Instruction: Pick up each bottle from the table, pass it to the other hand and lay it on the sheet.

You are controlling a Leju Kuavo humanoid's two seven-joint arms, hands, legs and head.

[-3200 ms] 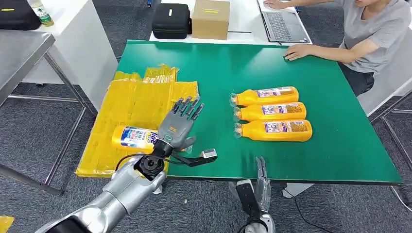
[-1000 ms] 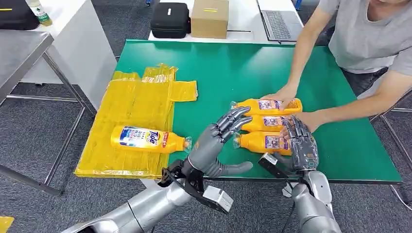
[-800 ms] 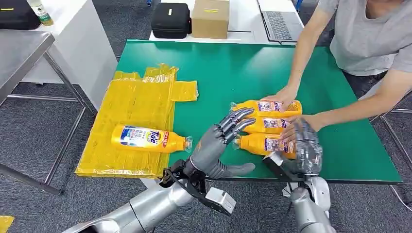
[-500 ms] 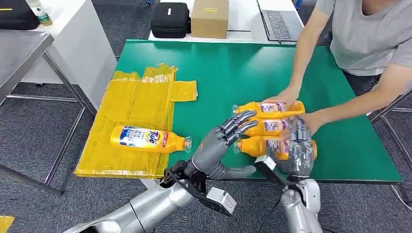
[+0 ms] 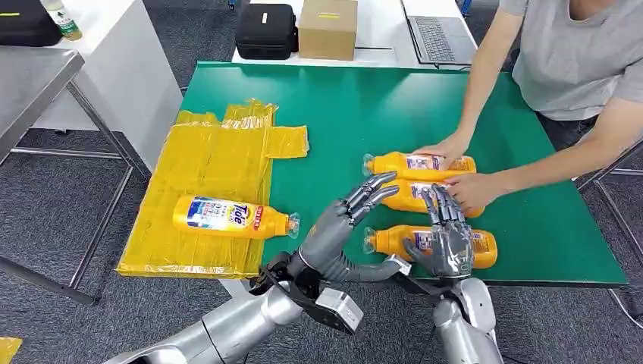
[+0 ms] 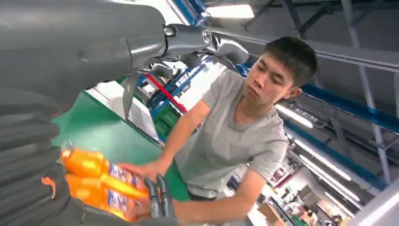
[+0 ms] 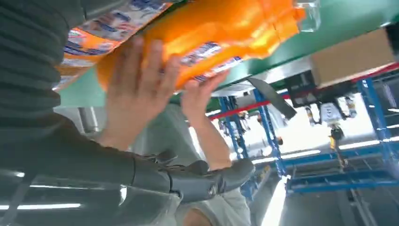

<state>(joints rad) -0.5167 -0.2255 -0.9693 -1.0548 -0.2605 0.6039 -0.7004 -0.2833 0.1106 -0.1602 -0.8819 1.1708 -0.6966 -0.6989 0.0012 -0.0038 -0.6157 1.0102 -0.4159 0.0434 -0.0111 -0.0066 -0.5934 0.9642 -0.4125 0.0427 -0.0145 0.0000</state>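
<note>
Three orange bottles lie on the green table (image 5: pixel 341 114). My right hand (image 5: pixel 443 243) lies over the nearest bottle (image 5: pixel 387 239), fingers stretched out past it and thumb spread apart, not closed round it. The right wrist view has that bottle (image 7: pixel 226 28) close by the palm. A person's hands (image 5: pixel 470 189) rest on the two farther bottles (image 5: pixel 417 163) (image 5: pixel 406 199). My left hand (image 5: pixel 334 231) hovers open just left of the nearest bottle's cap, holding nothing. A fourth bottle (image 5: pixel 227 216) lies on the yellow sheet (image 5: pixel 212 152).
A person in a grey shirt (image 5: pixel 576 53) leans in over the table's right side. A black case (image 5: pixel 265 30), a cardboard box (image 5: pixel 327 28) and a laptop (image 5: pixel 440 30) stand beyond the far edge. A white table (image 5: pixel 114 68) stands at the left.
My right hand has come up from the near edge onto the nearest bottle, which slid toward me, away from the other two. The person's hands reached in. My left hand left the sheet.
</note>
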